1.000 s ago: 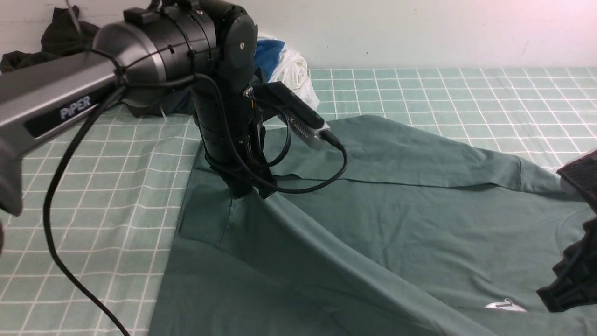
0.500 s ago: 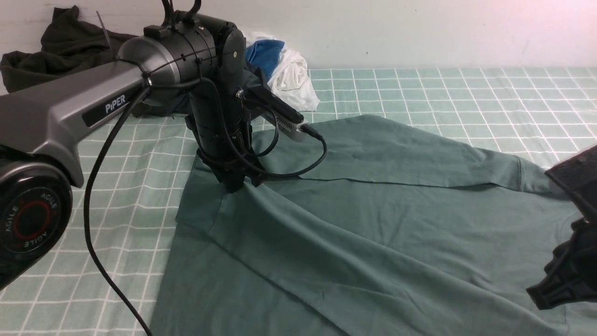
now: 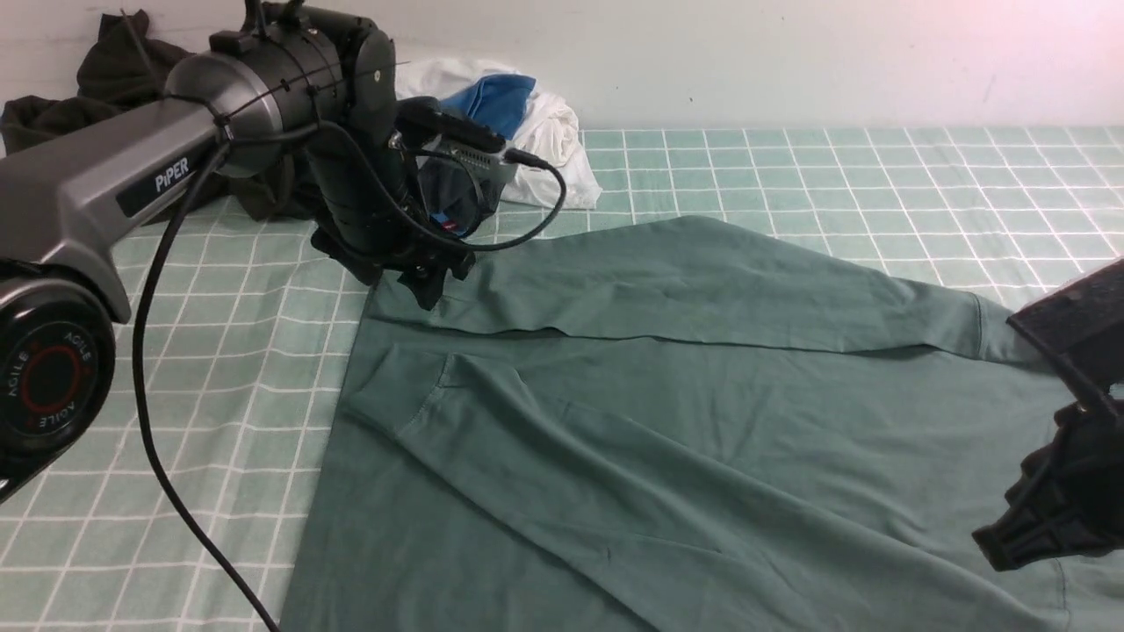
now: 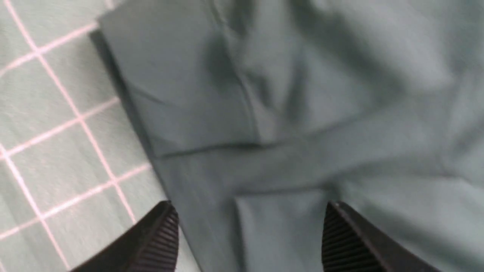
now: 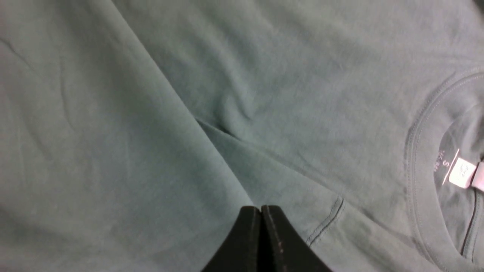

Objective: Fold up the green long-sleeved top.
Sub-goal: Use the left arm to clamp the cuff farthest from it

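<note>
The green long-sleeved top [image 3: 702, 421] lies spread on the grid cloth, with one sleeve folded diagonally across its body and the cuff [image 3: 395, 395] lying at its left edge. My left gripper [image 3: 430, 281] is open and empty, hovering just behind that cuff over the top's far left corner. In the left wrist view the fingers stand wide apart [image 4: 247, 211] above the cuff [image 4: 189, 94]. My right gripper [image 3: 1010, 544] is shut and empty at the lower right. In the right wrist view it [image 5: 261, 207] hovers over the sleeve fold, near the round neck with a white label [image 5: 457, 172].
The pale green cloth with a white grid [image 3: 834, 175] covers the table. A very dark garment [image 3: 105, 79] and a pile of white and blue clothes [image 3: 527, 123] lie at the back left by the wall. The left arm's black cable [image 3: 158, 421] hangs over the left side.
My left gripper let go of the sleeve cuff, opened, and moved back and to the left. The sleeve dropped flat onto the top's body. My right gripper edged left.
</note>
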You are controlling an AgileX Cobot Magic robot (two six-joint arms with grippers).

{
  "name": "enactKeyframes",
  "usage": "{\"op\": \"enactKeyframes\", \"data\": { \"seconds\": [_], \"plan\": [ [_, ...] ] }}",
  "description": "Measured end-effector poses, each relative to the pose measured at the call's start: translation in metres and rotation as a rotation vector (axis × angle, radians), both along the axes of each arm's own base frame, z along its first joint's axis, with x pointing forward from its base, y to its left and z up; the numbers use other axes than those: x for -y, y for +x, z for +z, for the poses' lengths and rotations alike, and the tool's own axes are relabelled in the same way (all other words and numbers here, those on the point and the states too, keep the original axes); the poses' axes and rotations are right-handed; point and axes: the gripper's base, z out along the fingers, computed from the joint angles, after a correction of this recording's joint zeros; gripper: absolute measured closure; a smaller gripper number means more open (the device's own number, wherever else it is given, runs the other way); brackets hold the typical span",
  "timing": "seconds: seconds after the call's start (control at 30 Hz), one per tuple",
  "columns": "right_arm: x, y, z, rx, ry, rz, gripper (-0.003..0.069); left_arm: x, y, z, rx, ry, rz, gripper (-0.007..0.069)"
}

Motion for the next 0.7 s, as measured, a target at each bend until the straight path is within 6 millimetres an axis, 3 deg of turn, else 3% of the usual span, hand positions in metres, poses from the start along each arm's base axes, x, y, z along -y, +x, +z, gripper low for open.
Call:
{"op": "enactKeyframes", "data": {
  "seconds": [0.23, 0.5, 0.7],
  "plan": [
    [-0.001, 0.001, 0.001, 0.017, 0.008, 0.004, 0.0673, -0.013, 0.027, -0.03, 0.125, -0.058, 0.094, 0.0153],
    [-0.001, 0.002, 0.001, 0.022, 0.009, 0.006, 0.0673, -0.011, 0.035, -0.055, 0.138, -0.066, 0.098, 0.0169],
    [-0.002, 0.003, 0.002, 0.038, 0.016, 0.009, 0.0673, -0.011, 0.036, -0.059, 0.129, -0.056, 0.095, 0.0349]
  ]
}}
